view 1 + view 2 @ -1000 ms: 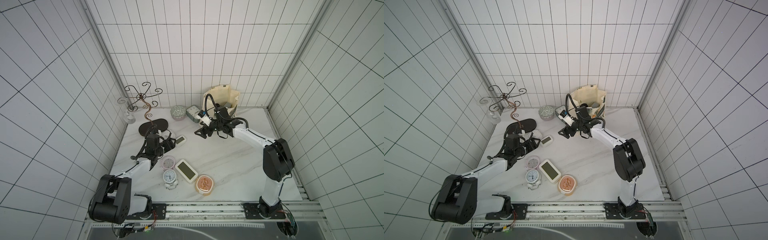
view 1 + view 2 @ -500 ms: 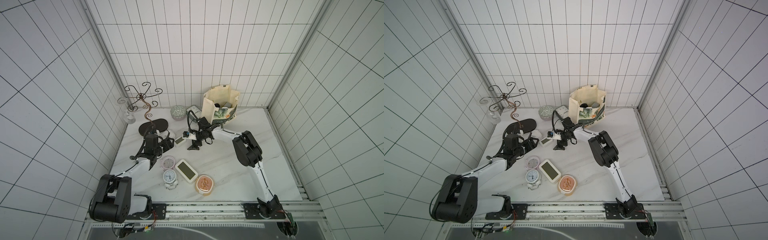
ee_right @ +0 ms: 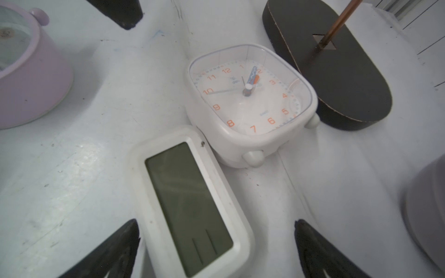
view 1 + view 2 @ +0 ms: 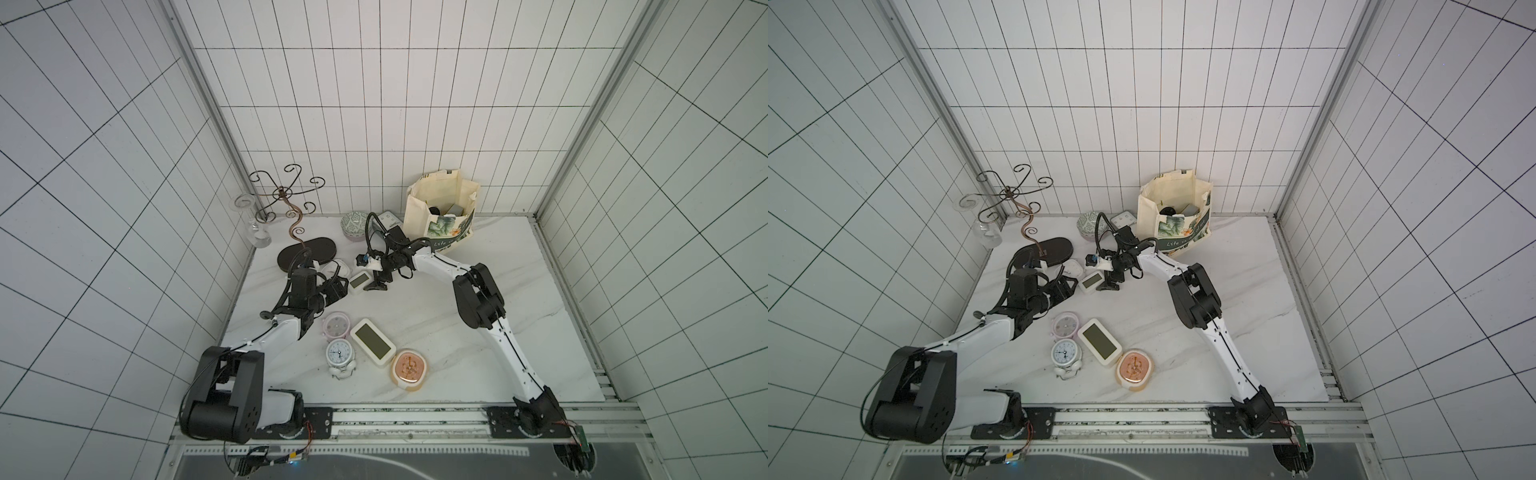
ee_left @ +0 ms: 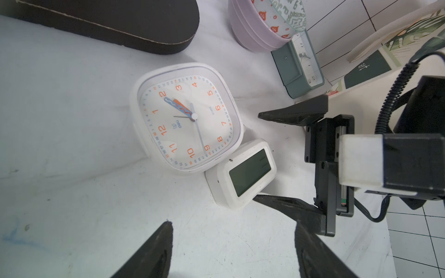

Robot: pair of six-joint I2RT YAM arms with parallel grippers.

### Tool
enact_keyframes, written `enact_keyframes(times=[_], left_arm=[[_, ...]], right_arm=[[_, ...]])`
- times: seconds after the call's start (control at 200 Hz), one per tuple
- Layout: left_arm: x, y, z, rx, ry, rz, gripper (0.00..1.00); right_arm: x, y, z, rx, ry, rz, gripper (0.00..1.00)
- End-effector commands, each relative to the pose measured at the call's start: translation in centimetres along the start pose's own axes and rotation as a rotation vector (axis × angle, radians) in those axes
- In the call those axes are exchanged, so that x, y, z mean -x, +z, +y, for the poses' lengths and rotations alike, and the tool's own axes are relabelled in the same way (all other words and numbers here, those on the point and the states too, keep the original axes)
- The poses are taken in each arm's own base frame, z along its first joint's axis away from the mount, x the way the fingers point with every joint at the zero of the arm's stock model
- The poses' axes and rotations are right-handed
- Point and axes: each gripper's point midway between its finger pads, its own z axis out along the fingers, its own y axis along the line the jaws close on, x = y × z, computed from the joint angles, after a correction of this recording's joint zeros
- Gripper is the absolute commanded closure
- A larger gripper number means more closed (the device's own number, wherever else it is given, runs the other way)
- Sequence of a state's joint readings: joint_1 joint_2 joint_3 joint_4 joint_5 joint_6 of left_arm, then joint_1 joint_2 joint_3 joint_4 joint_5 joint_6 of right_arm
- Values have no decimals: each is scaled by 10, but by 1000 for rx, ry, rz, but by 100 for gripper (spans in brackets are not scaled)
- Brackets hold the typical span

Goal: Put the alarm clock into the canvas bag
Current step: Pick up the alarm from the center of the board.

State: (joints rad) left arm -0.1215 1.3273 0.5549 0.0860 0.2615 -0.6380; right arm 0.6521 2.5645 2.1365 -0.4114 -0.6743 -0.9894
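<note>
– Right gripper point(image 3: 216, 223): how wide does it stand?
– Spread wide, tips low over the table point(image 4: 436, 332), straddling one end of the small digital alarm clock point(image 3: 187, 204). One finger point(image 3: 115, 245) sits just beside the clock's long side; whether it touches, I cannot tell. The opposite finger stands clear of it. Nothing is clamped.
– And the clock itself?
– Flat on its back, screen up, in the back half of the table nearer the left edge. One corner touches the white square clock point(image 5: 185, 118) with orange numerals.
– Left gripper point(image 5: 231, 226)?
– Fingers parted too, nothing between them. It points at the same two clocks from the front-left side, short of both.
– Canvas bag point(image 4: 417, 216)?
– Upright, mouth open, at the back edge a little right of the middle, well apart from the digital clock. Some dark things lie inside.
</note>
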Motion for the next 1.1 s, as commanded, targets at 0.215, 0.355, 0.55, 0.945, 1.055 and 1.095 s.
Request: enact_keyframes(times=[0.215,0.355,0.55,0.945,1.055,1.095], left_arm=[[-2,-1,4,9,7,3,23],[-1,-3,2,4,9,0,23],[3,-10,-5,-18,13,-19,23],[25,-52,-55,-233,129,-163,22],[32,-67,-72,-306,147,-212,23],[33,-71,-75,-322,154,-229,23]], right_arm=[[17,2,22,106,14,-33,15],[20,-5,31,122,33,-31,30],[32,-17,40,131,81,-52,44],[108,-128,34,-118,194,-106,51],[136,-179,20,-211,294,-183,50],[145,-198,17,-206,330,-221,50]])
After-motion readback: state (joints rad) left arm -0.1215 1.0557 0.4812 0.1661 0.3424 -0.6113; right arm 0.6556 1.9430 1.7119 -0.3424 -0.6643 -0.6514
